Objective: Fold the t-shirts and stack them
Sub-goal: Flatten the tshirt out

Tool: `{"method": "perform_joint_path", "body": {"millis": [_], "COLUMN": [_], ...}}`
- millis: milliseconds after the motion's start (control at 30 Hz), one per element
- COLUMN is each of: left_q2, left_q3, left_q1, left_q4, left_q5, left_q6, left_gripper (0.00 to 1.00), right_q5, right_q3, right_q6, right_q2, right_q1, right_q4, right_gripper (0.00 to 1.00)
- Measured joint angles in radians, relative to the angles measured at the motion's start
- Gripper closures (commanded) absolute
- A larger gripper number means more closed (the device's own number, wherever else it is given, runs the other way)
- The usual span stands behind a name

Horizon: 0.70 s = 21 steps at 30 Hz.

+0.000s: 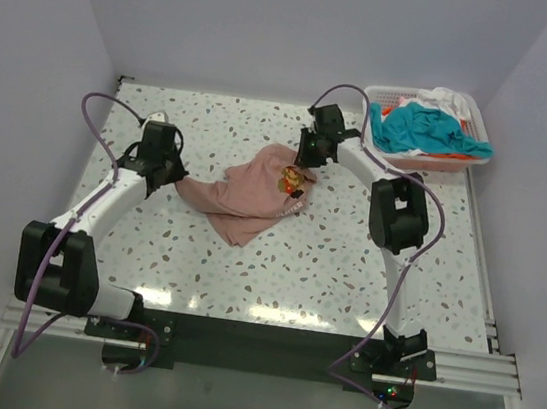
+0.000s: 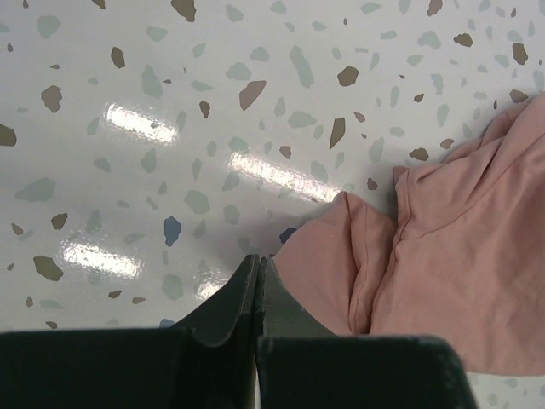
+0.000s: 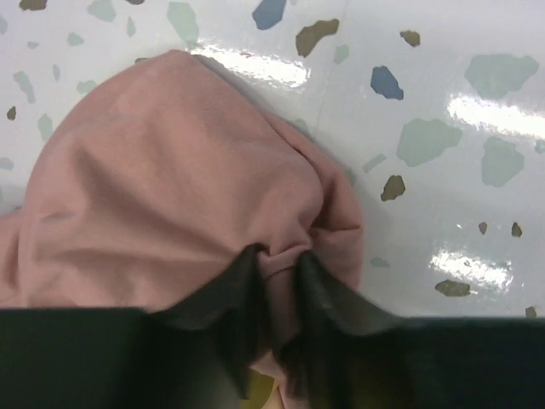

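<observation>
In the top view, the salmon-pink t-shirt (image 1: 250, 193) lies crumpled mid-table on the speckled table (image 1: 346, 265), stretched between both arms: one corner tapers to the left gripper (image 1: 169, 173), and the far edge is under the right gripper (image 1: 301, 168). At the far right corner, a white lattice basket (image 1: 472, 115) holds a teal t-shirt (image 1: 419, 131) with white and orange cloth. In the left wrist view, the left gripper (image 2: 258, 264) is clenched, its fingers pressed together. The pink cloth (image 2: 451, 264) touches its right finger, but whether it is pinched cannot be told. In the right wrist view, the right gripper (image 3: 279, 260) grasps a bunched fold of the shirt (image 3: 170, 204).
</observation>
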Motion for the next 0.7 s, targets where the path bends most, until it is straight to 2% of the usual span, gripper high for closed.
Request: {"method": "perform_joint_path", "body": {"millis": [33, 67, 267, 467, 600, 700], "left_q2": [0.001, 0.001, 0.054, 0.167, 0.134, 0.027], "left_q3": [0.002, 0.006, 0.120, 0.433, 0.520, 0.446], "left_q1": [0.001, 0.005, 0.080, 0.244, 0.280, 0.274], "left_q4": [-0.003, -0.006, -0.034, -0.040, 0.026, 0.092], "left_q5": [0.000, 0.000, -0.004, 0.017, 0.022, 0.019], "left_q6": [0.005, 0.012, 0.055, 0.075, 0.082, 0.083], "left_gripper": [1.00, 1.00, 1.00, 1.00, 1.00, 1.00], "right_q5": [-0.007, -0.016, -0.026, -0.048, -0.049, -0.051], "right_q3": [-0.002, -0.005, 0.029, 0.245, 0.295, 0.169], "right_q6": [0.005, 0.011, 0.035, 0.045, 0.031, 0.020], "right_q2": [-0.002, -0.005, -0.008, -0.040, -0.196, -0.415], "right_q1": [0.000, 0.000, -0.005, -0.040, -0.069, -0.078], "right_q4": [0.007, 0.015, -0.007, -0.050, -0.051, 0.005], "right_gripper": [0.98, 1.00, 1.00, 1.00, 1.00, 1.00]}}
